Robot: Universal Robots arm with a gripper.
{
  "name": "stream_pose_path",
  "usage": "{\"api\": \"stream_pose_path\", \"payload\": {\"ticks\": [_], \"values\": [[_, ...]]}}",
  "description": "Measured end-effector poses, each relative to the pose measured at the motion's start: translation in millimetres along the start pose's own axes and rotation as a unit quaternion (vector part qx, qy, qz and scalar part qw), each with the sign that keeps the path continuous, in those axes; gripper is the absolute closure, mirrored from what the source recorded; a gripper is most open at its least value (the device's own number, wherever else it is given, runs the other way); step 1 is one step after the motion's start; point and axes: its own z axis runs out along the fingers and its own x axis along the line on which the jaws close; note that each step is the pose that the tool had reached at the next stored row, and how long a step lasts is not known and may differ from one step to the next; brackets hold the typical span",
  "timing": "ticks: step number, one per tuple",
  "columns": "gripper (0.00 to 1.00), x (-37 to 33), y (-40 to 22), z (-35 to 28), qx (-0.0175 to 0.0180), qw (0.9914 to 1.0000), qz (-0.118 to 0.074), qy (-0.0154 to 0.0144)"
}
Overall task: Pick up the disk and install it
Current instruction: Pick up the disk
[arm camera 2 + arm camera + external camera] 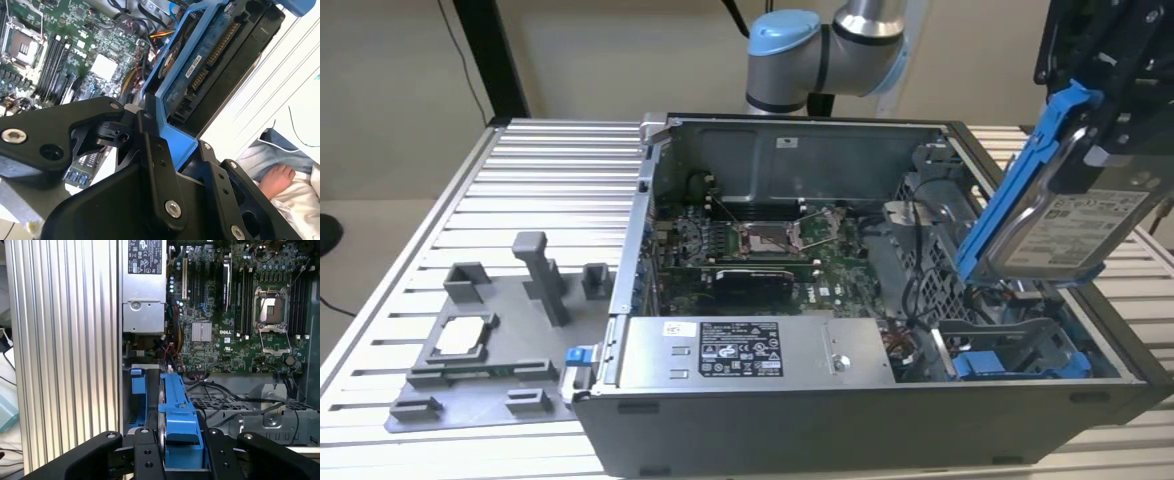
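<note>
The gripper [1110, 138] is cut off at the exterior view's top edge and hides the gripped end of the disk [1078, 225].

Lab: slatted aluminium bench [547, 170], open computer case [854, 425]

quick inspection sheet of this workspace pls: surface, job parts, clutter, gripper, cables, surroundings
surface: ribbed metal table, carrying an open computer case
job's things: disk steeply tilted over the case's end at the exterior view's right, not seated
clutter: grey fixture tray holding a small square chip
grippers: gripper shut on the disk at its blue side rails
cables: loose wires inside the case, below the disk
surroundings: a person's hand in the second wrist view; beige wall
</note>
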Motion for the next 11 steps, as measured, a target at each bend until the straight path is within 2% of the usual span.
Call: {"api": "stream_pose_path", "payload": {"ticks": [5, 11], "values": [[1.00, 0.6, 0.5, 1.7, 0.0001, 0.99999, 0.004, 0.0008], [1.00, 9.2, 0.3, 3.7, 0.0001, 0.99993, 0.012, 0.0008]]}}
